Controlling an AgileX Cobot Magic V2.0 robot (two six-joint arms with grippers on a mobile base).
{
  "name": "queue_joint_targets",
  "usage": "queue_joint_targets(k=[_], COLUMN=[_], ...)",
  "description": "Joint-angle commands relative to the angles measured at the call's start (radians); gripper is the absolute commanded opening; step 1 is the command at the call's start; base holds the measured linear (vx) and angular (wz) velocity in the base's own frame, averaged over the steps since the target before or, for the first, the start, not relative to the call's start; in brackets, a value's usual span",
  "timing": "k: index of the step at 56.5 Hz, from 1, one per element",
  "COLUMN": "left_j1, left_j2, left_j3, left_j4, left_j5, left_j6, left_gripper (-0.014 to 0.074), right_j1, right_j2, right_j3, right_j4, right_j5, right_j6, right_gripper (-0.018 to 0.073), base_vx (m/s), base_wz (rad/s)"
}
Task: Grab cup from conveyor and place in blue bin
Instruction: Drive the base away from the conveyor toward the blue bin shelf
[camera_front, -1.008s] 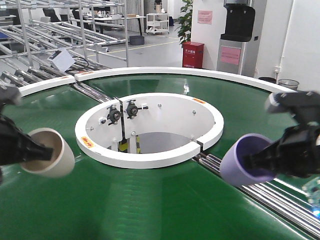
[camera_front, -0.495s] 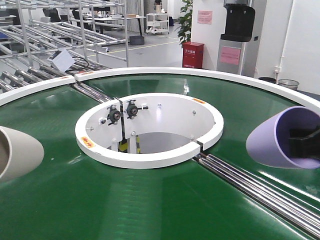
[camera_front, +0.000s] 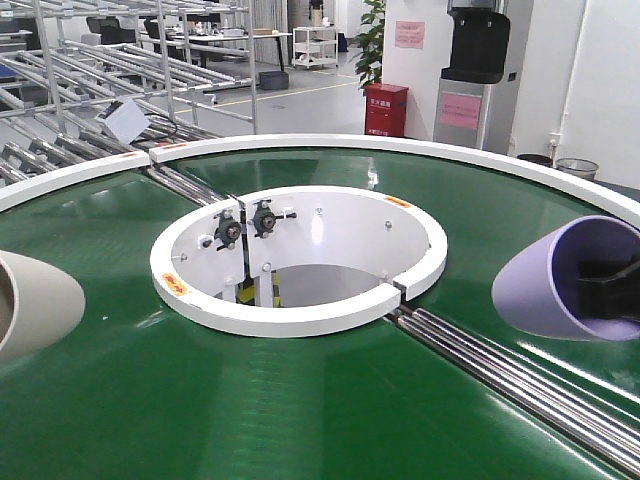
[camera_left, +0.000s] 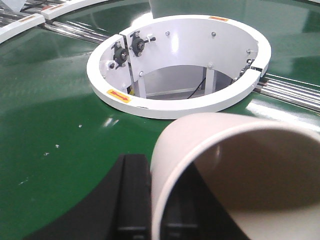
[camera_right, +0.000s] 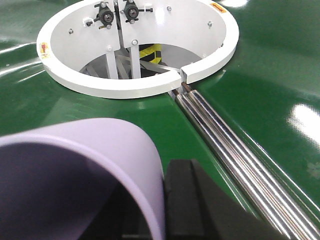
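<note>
Cup (camera_left: 235, 170) gripped by left end effector (camera_left: 155, 210).

The conveyor (camera_front: 300, 400) is glossy green, with polished steel rollers (camera_front: 500, 371) at four o'clock and a smooth, white-gloss inner rim (camera_front: 300, 320). My cream cup (camera_left: 200, 127) and purple cup (camera_right: 100, 135) look matt and smooth; my fingers (camera_left: 132, 195) are matt black plastic.

The room behind is a bright industrial hall with a glossy grey floor (camera_front: 300, 100) that reflects the overhead light. Steel roller racks (camera_front: 110, 70) fill the left side. Far back stand a white wheeled shelf (camera_front: 318, 45) and a long table (camera_front: 225, 40). A leafy green plant (camera_front: 372, 40) rises beside a white wall (camera_front: 425, 95) bearing a pink notice (camera_front: 410, 34). A red cabinet (camera_front: 386, 109) sits at the wall's foot, a black-topped dispenser (camera_front: 472, 75) just right of it, and a grey waste bin (camera_front: 576, 168) farther right.
</note>
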Motion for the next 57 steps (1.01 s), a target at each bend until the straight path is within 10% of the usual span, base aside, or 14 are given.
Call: queue_joint_targets(k=[1,57], left_j1=[-0.008,-0.008], left_j2=[-0.013,-0.010], left_j3=[-0.025,-0.025], left_j4=[-0.012,-0.012], left_j5=[-0.095,-0.095], left_j6=[-0.004,-0.004], left_gripper=[-0.0004,-0.0004], right_j1=[-0.005,-0.005], right_j2=[-0.018,-0.018], right_j3=[-0.031,-0.031], right_j4=[-0.004,-0.004], right_j5=[-0.082,-0.082], right_j6=[0.003,0.003], right_gripper=[-0.0009,-0.0009], base_vx=[0.00,-0.06], base_wz=[0.00,0.02])
